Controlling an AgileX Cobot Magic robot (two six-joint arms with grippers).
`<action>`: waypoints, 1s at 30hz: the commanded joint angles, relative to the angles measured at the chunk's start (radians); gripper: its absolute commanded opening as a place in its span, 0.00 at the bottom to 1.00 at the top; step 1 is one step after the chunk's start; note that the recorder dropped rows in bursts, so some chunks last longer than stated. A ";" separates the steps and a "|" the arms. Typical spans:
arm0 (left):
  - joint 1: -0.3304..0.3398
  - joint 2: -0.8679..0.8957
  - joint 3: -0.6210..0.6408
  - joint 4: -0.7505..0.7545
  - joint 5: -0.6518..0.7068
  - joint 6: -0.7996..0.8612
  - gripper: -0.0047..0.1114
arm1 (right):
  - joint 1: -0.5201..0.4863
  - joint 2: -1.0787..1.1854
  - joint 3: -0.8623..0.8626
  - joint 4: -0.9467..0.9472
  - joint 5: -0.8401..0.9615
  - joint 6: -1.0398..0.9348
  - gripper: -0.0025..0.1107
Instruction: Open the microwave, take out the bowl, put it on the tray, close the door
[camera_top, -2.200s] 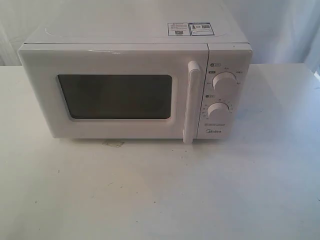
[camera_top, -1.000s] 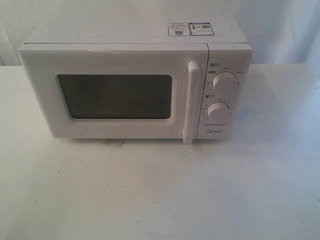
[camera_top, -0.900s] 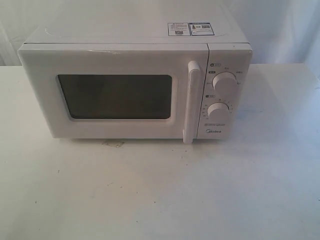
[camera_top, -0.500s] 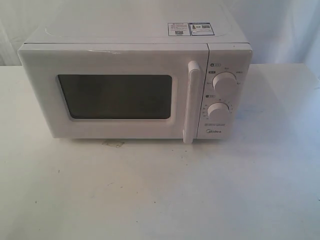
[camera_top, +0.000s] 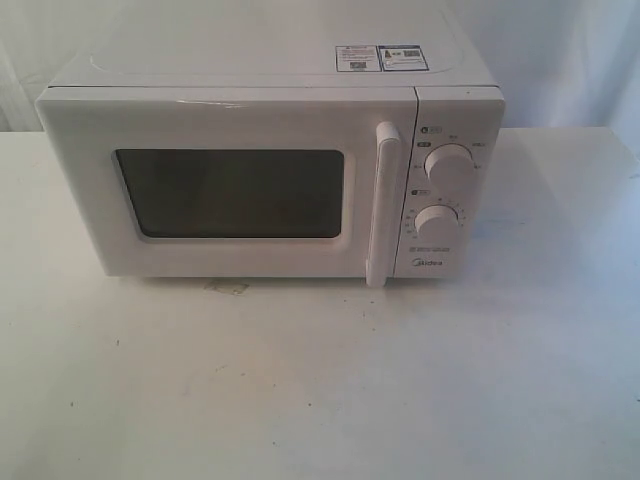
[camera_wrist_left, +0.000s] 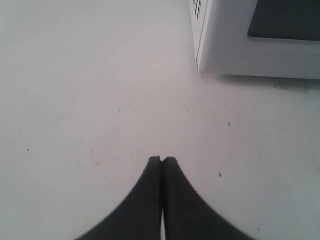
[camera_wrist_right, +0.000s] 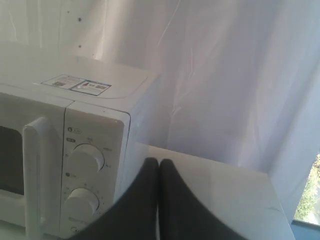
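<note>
The white microwave stands at the middle back of the table, its door shut, with a dark window and a vertical bar handle. The bowl is hidden and no tray is in view. Neither arm appears in the exterior view. My left gripper is shut with nothing in it, above bare table short of the microwave's lower left corner. My right gripper is shut and empty, raised off the microwave's right side, near the two dials.
A white table spreads in front of and around the microwave. A white curtain hangs behind it. The table's right edge shows in the right wrist view. A small smudge marks the table under the door.
</note>
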 joint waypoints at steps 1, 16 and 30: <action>-0.007 -0.005 0.003 0.002 0.000 -0.008 0.04 | -0.006 0.009 -0.001 0.005 0.013 -0.010 0.02; -0.007 -0.005 0.003 0.002 0.000 -0.008 0.04 | 0.018 0.563 -0.060 0.017 0.133 0.156 0.02; -0.007 -0.005 0.003 0.002 0.000 -0.008 0.04 | 0.078 0.836 -0.239 0.882 0.442 -1.053 0.02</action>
